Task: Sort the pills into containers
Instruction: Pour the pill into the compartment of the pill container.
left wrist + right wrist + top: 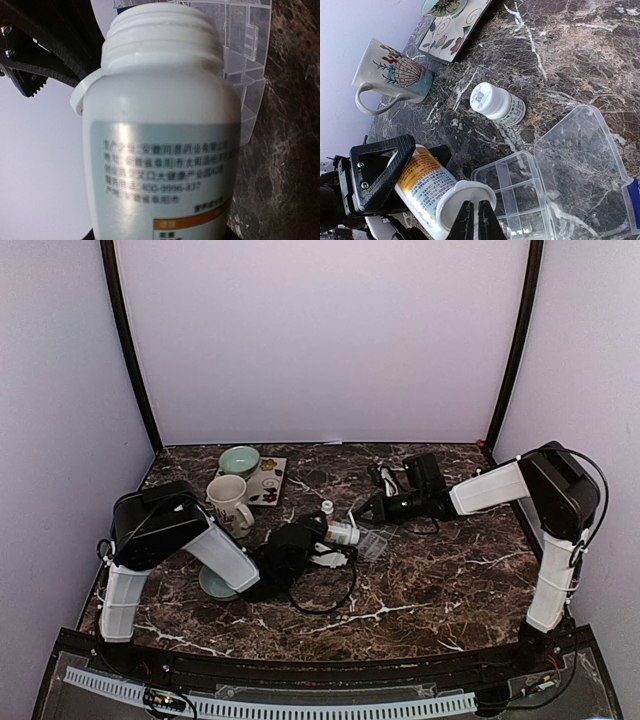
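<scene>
My left gripper is shut on a white pill bottle, which it holds tilted with the cap off. The bottle fills the left wrist view, its threaded neck bare. My right gripper is shut, with its fingertips at the bottle's open mouth. In the top view it meets the bottle mid-table. The clear container lies just beside the mouth, lid swung open, and its compartments look empty. No pills show.
A second, capped white bottle stands beyond the container. A shell-patterned mug, a green bowl and a floral plate sit at the back left. Another green bowl lies under the left arm. Black cables loop in front.
</scene>
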`<act>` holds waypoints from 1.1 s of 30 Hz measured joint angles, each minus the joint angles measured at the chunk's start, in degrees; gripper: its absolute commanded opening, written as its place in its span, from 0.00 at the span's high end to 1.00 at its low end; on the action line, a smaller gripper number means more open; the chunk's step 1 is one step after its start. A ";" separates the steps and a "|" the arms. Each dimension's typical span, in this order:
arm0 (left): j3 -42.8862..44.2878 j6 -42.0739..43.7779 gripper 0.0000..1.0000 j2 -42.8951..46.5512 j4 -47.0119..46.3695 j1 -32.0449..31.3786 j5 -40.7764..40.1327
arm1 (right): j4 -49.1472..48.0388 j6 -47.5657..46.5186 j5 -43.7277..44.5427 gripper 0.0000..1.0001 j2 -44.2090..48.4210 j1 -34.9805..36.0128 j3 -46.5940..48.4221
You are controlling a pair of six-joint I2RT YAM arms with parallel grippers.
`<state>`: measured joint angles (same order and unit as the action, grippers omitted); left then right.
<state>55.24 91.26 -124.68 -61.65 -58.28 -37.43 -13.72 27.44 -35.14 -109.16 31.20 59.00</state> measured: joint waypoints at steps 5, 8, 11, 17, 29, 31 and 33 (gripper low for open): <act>0.02 0.68 1.00 0.00 -0.39 0.00 0.00 | -0.02 0.00 0.00 0.93 0.00 0.00 -0.02; 0.02 1.05 1.00 0.00 -0.44 0.00 0.02 | -0.02 0.00 0.00 0.93 0.00 0.00 -0.09; 0.02 1.14 1.00 0.02 -0.44 0.00 0.04 | -0.02 0.00 0.00 0.93 0.00 0.00 -0.15; 0.00 1.16 1.00 0.57 -0.37 0.04 0.07 | -0.02 0.00 0.00 0.93 0.02 0.00 -0.20; -0.31 1.25 1.00 2.36 -0.33 0.26 0.42 | -0.04 0.00 0.02 0.93 0.13 0.02 -0.24; -0.33 1.14 1.00 2.49 -0.22 0.26 0.46 | -0.07 0.00 0.02 0.93 0.13 0.02 -0.28; -0.37 1.03 1.00 2.56 -0.15 0.26 0.52 | -0.02 0.00 0.02 0.93 0.13 0.02 -0.33</act>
<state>54.87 92.29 -122.13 -61.80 -58.02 -36.91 -13.74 27.44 -35.11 -109.03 31.22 58.67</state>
